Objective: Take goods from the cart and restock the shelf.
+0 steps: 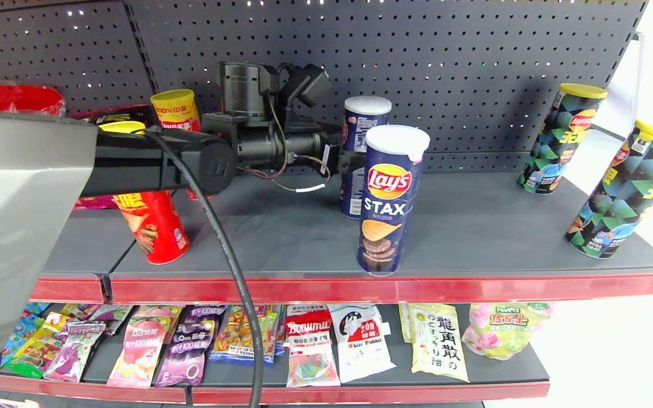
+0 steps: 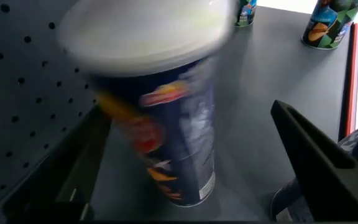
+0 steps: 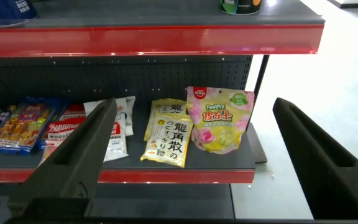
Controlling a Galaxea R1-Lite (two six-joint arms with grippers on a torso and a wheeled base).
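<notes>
Two blue chip cans with white lids stand on the grey upper shelf. The front can is near the red shelf edge. The back can is close to the pegboard, and my left gripper reaches in from the left at its mid height. In the left wrist view this can stands between the spread fingers, close to one and well apart from the other, so the gripper is open. My right gripper is open and holds nothing, hanging low in front of the lower shelf.
A red can and a yellow-lidded can stand on the shelf's left, under my left arm. Two green-black cans stand at the right end. Candy bags line the lower shelf.
</notes>
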